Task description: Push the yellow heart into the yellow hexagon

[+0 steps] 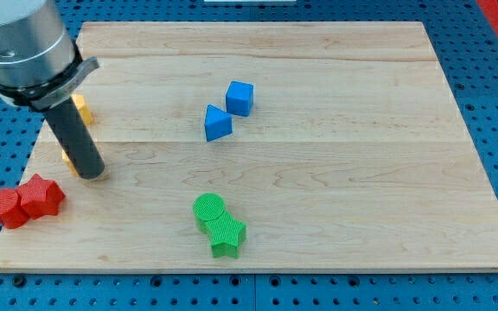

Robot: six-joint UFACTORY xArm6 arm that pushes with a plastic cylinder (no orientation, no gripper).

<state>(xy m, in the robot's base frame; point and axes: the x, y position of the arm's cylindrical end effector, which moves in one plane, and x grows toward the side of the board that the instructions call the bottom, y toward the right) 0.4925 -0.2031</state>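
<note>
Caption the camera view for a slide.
My tip sits at the board's left edge between two partly hidden yellow blocks, with red, green and blue pairs apart.

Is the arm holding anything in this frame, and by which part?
Nothing is held. My tip only pushes; it stands between two partly hidden yellow blocks, one above, one at its left.

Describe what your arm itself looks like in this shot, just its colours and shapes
My arm ends in a broad, light grey metallic cylinder with a dark band and flange beneath it. From that a straight, dark, round rod runs down to my tip. No cables or markings show.
</note>
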